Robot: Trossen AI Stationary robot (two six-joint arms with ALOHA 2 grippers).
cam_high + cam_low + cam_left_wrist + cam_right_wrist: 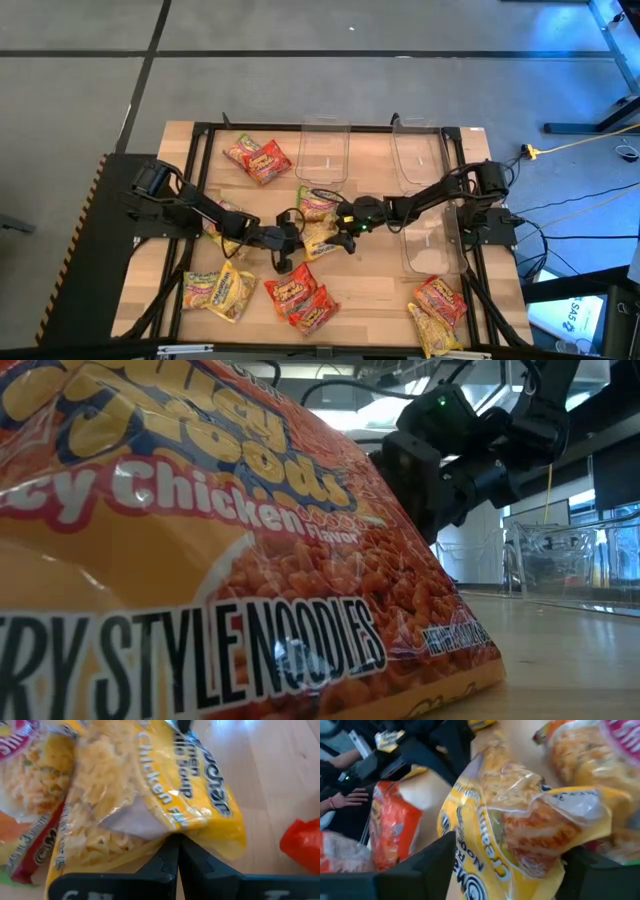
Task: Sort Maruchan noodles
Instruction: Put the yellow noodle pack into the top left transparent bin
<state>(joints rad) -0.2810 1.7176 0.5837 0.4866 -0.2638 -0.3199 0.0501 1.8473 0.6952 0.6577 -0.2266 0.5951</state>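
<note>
At the frame's centre the left gripper (179,851) pinched the edge of a yellow noodle packet (150,790), likely to pull it free. The right gripper (510,865) straddled it, fingers wide. Other packets (292,292) lay along the lower edge; clear bins (323,150) waited at upper centre.

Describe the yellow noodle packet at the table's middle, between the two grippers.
The yellow noodle packet is a crinkly plastic pack with dark lettering and a clear patch showing pale noodles. It sits mid-table, bent and partly lifted rather than flat. The left gripper has its jaws shut on one edge; the right gripper straddles the other side with open jaws. A light green packet lies against it.
</note>
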